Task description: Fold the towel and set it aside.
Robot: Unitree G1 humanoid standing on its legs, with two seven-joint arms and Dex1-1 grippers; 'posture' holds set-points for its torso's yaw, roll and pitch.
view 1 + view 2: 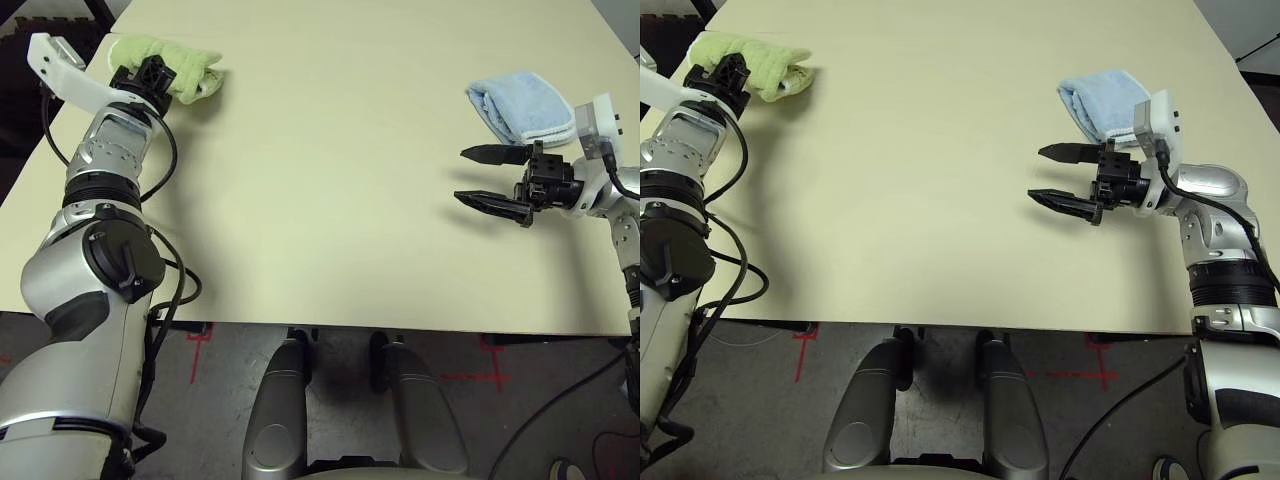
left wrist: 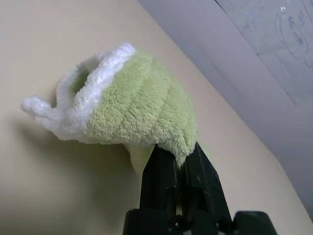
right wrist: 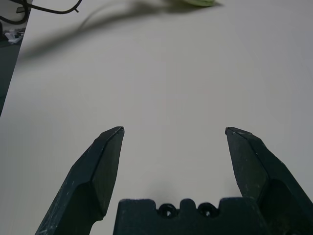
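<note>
Pinching the towel (image 2: 142, 107) – left gripper (image 2: 178, 161) clamped; right gripper (image 3: 173, 137) spread wide, holding nothing

light: bright, even, overhead | shadows: soft on table (image 1: 330, 200) | glare: faint | focus: wrist backgrounds soft

Left hand (image 2: 178, 159) clamped, right hand (image 3: 173, 134) agape

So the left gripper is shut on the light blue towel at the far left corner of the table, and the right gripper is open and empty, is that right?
Not quite: the left gripper is shut on the light green towel, as the left wrist view shows. The light blue towel lies on the table near the right gripper. The rest holds: it is at the far left corner, and the right gripper is open and empty.
</note>
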